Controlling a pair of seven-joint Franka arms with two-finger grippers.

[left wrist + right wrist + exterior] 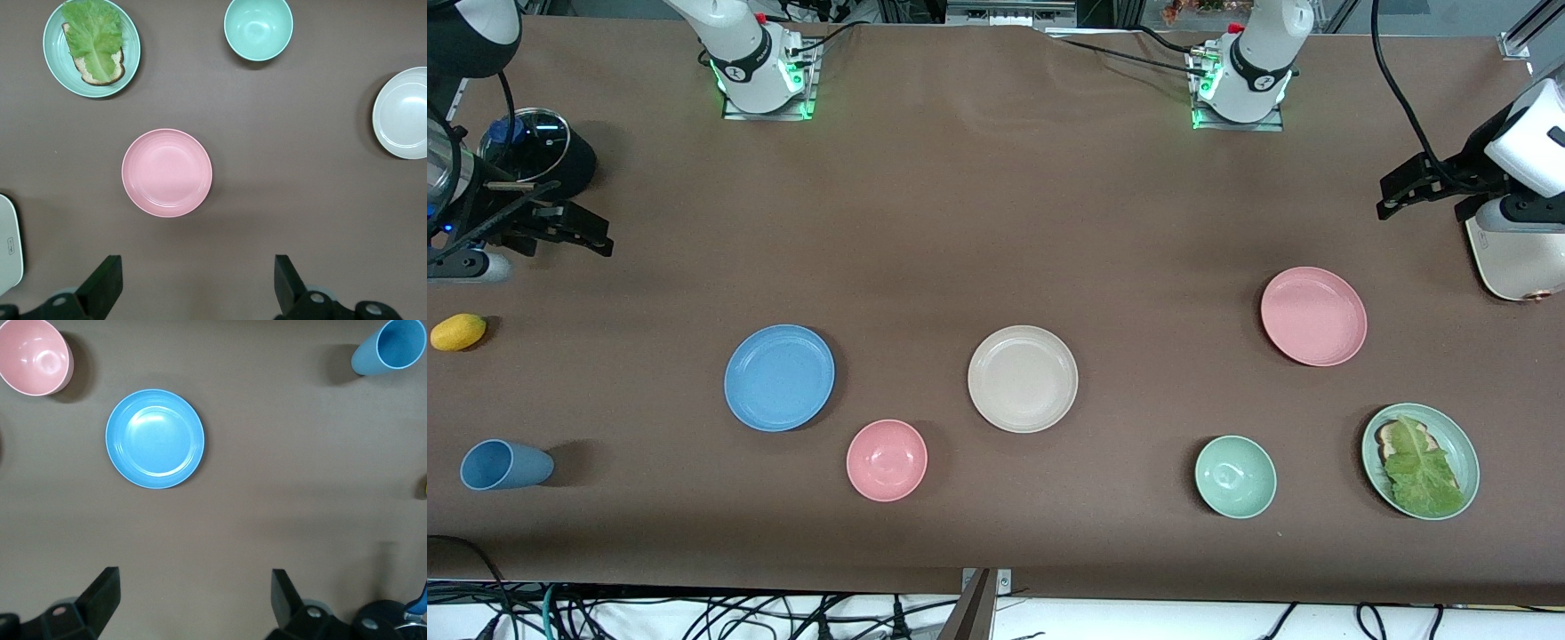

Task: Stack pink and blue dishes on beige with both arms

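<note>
The beige plate (1023,379) sat bare in the middle of the brown surface (996,178), with nothing stacked on it. The blue plate (779,377) lay flat toward the right arm's end, well apart from the beige one, and the pink plate (1313,316) lay flat toward the left arm's end, a little farther from the front camera than the other two.

Both arms were drawn back to the ends of the surface, waiting. The left hand (1414,188) hung over the surface's edge at its own end, above bare cloth beside a white appliance (1507,258); in its wrist view its two black fingers (100,287) stood wide apart with nothing between them, the pink plate below and ahead of them. The right hand (574,233) hovered at the other end, near a glass-lidded black pot (538,151); its fingers (100,600) were likewise spread wide and empty, the blue plate in clear view past them.

A pink bowl (887,460) sat between the blue and beige plates, nearer the front camera. A pale green bowl (1235,476) stood beside a green plate (1458,436) carrying lettuce (1423,471) on bread. A blue cup (505,464) lay on its side, and a lemon (458,332) rested near the right arm's end.
</note>
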